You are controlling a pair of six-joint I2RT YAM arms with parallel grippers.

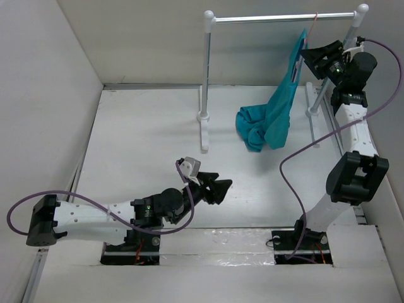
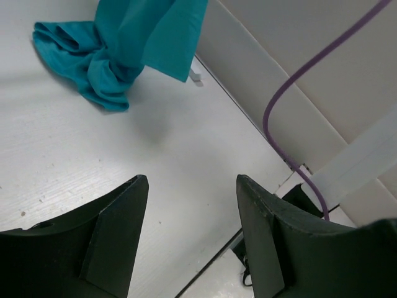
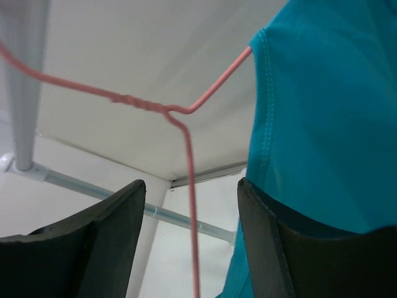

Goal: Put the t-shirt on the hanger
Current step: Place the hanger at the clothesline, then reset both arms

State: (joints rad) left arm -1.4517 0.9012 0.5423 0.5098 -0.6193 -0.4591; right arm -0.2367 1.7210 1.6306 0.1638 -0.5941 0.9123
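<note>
The teal t-shirt (image 1: 278,107) hangs by one side from the reddish-pink wire hanger (image 1: 310,28) on the rack's silver bar. Its lower part lies bunched on the table. My right gripper (image 1: 310,55) is open, up beside the shirt's top edge. In the right wrist view the hanger's wire (image 3: 189,174) runs down between my open fingers (image 3: 93,248), untouched, with the shirt (image 3: 329,124) against the right finger. My left gripper (image 1: 221,189) is open and empty, well above the table in front of the shirt. The left wrist view shows the bunched shirt (image 2: 111,62) well beyond its gripper (image 2: 192,236).
The rack has two white posts (image 1: 207,76) and a silver bar (image 1: 278,19) at the back. White walls enclose the table on the left, back and right. A purple cable (image 1: 303,151) loops from the right arm over the table.
</note>
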